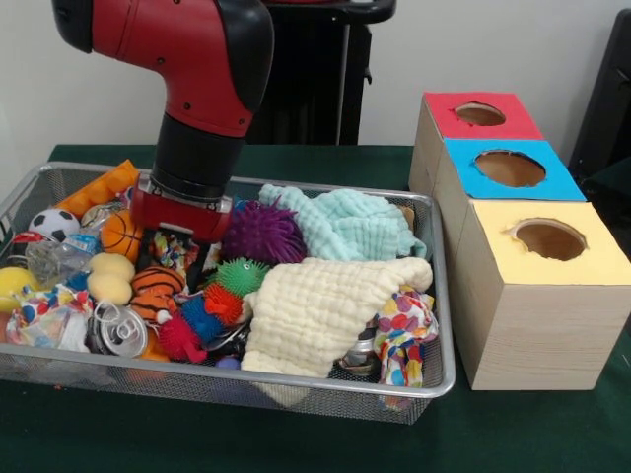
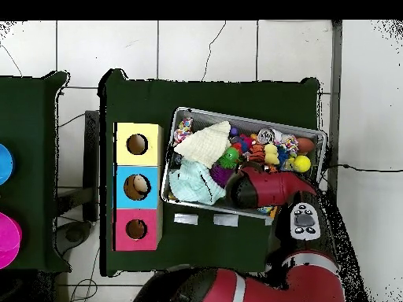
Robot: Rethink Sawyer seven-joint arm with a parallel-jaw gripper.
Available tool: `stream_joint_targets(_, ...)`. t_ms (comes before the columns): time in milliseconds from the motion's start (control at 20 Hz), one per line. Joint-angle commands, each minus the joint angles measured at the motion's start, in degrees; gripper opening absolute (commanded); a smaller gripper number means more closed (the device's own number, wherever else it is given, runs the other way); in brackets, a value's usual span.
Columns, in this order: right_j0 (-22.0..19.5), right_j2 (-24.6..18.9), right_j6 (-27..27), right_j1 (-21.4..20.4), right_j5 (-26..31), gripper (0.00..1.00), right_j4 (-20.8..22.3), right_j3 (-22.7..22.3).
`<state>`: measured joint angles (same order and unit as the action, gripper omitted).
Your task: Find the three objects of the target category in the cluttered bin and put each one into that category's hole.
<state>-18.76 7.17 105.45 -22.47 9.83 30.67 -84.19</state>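
Observation:
The silver wire-mesh bin (image 1: 246, 379) is full of toys and cloths; it also shows in the overhead view (image 2: 236, 118). My gripper (image 1: 189, 238) is lowered into the bin's back middle, and its tips are buried in the clutter. An orange black-striped tiger plush (image 1: 158, 284) lies just in front and to the left of it. A pale yellow plush (image 1: 110, 276) lies further left. The tan-orange bear is not clearly visible. The red-surrounded hole (image 1: 480, 113) tops the farthest box; it also shows in the overhead view (image 2: 136, 229).
A purple spiky ball (image 1: 261, 234), a green spiky ball (image 1: 240, 276), an orange basketball (image 1: 120, 235), a cream cloth (image 1: 320, 305) and a mint cloth (image 1: 345, 225) crowd the bin. The blue-surrounded hole (image 1: 510, 168) and the yellow-surrounded hole (image 1: 549, 239) sit in front of the red one.

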Motion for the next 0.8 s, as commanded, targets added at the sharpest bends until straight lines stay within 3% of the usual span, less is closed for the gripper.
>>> stream_joint_targets(50,-2.5,-9.1,-0.7,0.2,-1.1,1.00,2.6,-2.1)
stream_joint_targets(450,-2.5,-10.8,-1.5,-1.7,2.2,1.00,2.0,-2.7)
stream_joint_targets(600,-1.6,-11.6,-3.4,-3.6,10.9,1.00,-0.8,-2.8)
stream_joint_targets(800,-1.2,-13.0,-5.1,-6.7,16.5,1.00,-2.1,-3.1)
